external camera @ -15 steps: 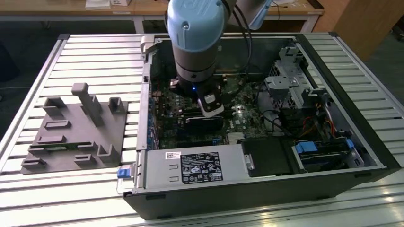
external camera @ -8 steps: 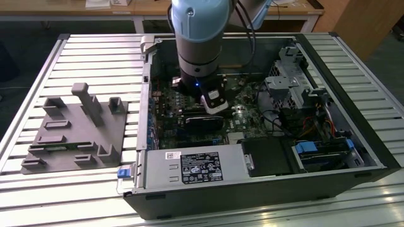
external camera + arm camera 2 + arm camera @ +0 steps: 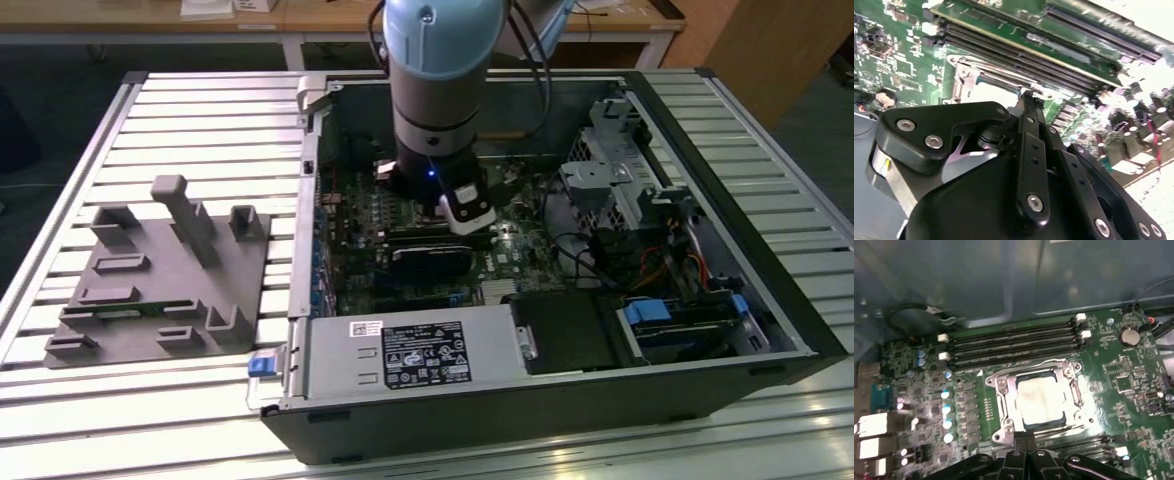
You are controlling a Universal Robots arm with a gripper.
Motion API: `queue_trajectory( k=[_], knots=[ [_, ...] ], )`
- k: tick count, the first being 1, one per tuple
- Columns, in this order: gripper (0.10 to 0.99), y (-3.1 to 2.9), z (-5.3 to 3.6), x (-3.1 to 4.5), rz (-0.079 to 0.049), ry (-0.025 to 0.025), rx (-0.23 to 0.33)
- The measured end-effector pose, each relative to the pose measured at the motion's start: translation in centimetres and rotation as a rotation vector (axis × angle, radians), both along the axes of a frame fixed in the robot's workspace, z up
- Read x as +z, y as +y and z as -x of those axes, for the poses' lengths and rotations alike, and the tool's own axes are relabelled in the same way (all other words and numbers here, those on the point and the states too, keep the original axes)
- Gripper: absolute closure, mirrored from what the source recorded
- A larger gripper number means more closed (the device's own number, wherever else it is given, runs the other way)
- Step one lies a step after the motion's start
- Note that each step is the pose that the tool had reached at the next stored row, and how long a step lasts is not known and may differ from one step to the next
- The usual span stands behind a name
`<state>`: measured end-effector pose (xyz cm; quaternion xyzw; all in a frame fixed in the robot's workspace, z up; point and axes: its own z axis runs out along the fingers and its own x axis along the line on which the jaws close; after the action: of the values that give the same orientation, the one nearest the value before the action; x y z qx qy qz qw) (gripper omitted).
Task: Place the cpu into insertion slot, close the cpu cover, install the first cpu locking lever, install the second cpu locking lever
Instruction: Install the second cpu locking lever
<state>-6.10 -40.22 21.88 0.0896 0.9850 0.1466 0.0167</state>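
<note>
In the first wrist view the cpu [image 3: 1041,399] sits in the insertion slot [image 3: 1074,416] at centre frame with the cpu cover [image 3: 1004,390] framing it, directly above the gripper [image 3: 1026,437], whose fingers are pressed together at the bottom edge.

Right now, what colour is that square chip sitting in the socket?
Dull silver-grey, seen best in the first wrist view: the cpu.

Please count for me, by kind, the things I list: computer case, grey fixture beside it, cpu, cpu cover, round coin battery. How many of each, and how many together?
case: 1
grey fixture: 1
cpu: 1
cpu cover: 1
coin battery: 1
Total: 5
</note>
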Motion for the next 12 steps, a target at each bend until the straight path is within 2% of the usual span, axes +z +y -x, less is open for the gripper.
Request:
queue_trajectory(
  k=[5,12],
  knots=[
    [0.980,0.64,-0.99,-0.02,0.013,0.0000,0.000],
    [0.980,2.07,-1.86,-0.06,0.052,-0.0001,0.000]
  ],
)
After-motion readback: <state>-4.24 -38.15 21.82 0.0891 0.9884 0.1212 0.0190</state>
